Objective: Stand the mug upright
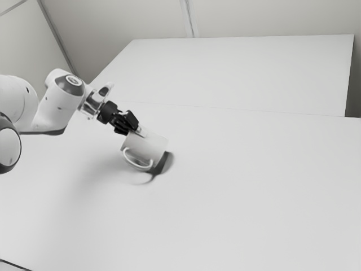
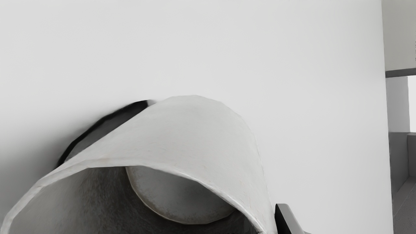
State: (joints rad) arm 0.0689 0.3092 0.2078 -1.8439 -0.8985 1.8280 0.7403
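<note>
In the exterior view my gripper (image 1: 135,129) is at the rim of the light grey mug (image 1: 148,145), shut on its wall. The mug tilts, mouth toward the hand and base toward the exterior view's right, its handle facing the camera side. A dark shadow lies beneath it. The wrist view looks into the open mouth of the mug (image 2: 195,136), showing the inner floor. There, one finger of the gripper (image 2: 269,224) stands against the outer wall; the other finger is hidden by the mug.
A broad pale table (image 1: 237,197) lies beneath the arm. Another white surface (image 1: 242,73) extends behind it, with pale walls around. The table's edge (image 2: 385,130) appears in the wrist view, with grey structures beyond.
</note>
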